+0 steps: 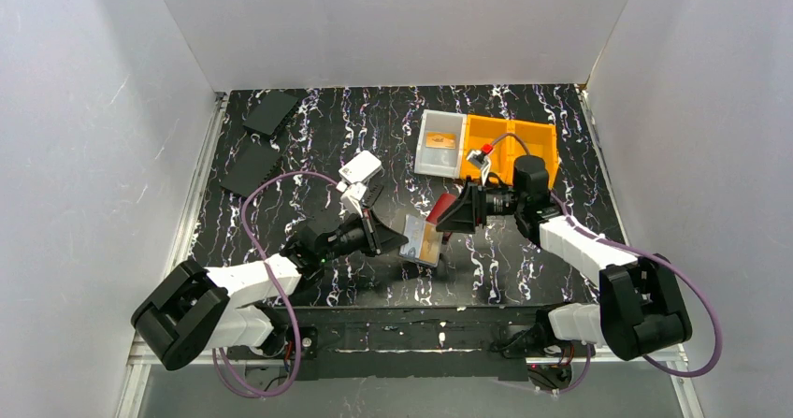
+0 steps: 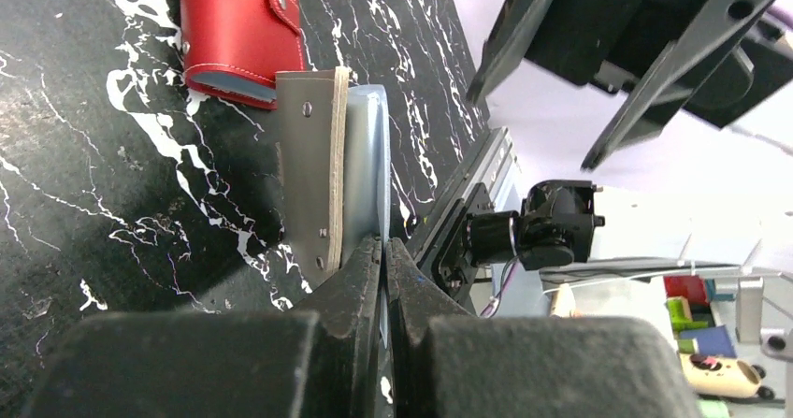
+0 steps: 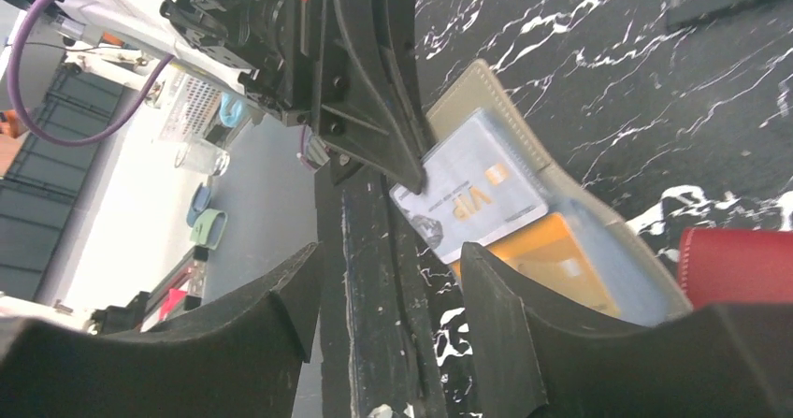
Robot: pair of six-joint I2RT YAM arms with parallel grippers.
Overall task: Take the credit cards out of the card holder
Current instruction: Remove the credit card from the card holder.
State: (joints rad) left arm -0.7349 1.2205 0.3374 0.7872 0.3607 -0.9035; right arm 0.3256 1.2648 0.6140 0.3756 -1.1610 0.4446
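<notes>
Inward the left hand [image 1: 399, 241] reaches low, pinching the card holder [image 1: 425, 242].

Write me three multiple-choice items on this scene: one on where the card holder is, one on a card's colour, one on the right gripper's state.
1. Where is the card holder?
A) in the orange bin
B) on a black panel
C) pinched in the left gripper

2. The card marked VIP is:
A) black
B) silvery-grey
C) red

3. The right gripper is:
A) open
B) shut on the red wallet
C) shut on a card

Answers:
1 C: the left wrist view shows the fingers closed on the holder's edge.
2 B: it shows pale grey inside the open holder.
3 A: its fingers stand apart with nothing between them.
</notes>
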